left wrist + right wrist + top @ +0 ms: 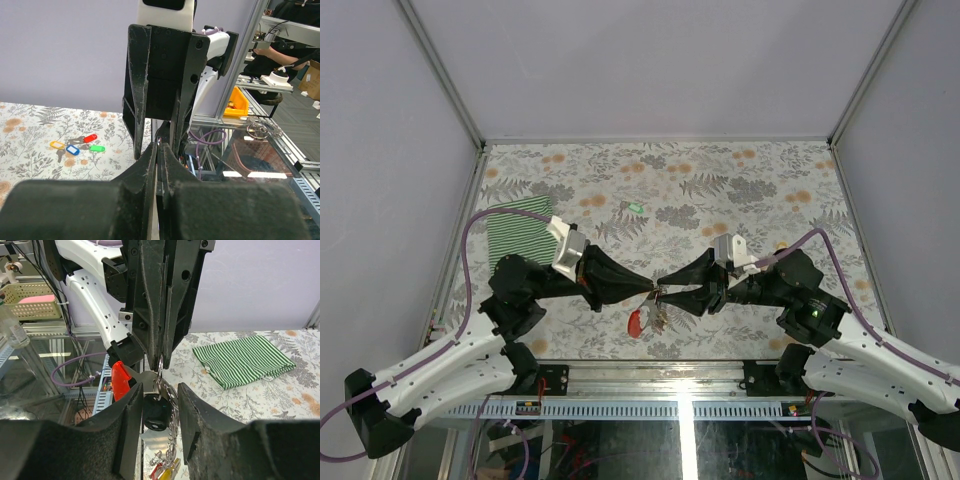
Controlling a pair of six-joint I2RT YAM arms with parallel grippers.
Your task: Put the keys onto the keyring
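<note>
No legible text, labels, brands, numbers or signs in any view.

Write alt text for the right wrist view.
The shut left end effector pinches the red-looped keyring just ahead of the right end effector, whose jaws stand apart. Red and yellow keys show below; a striped cloth lies on the floral table behind.
</note>
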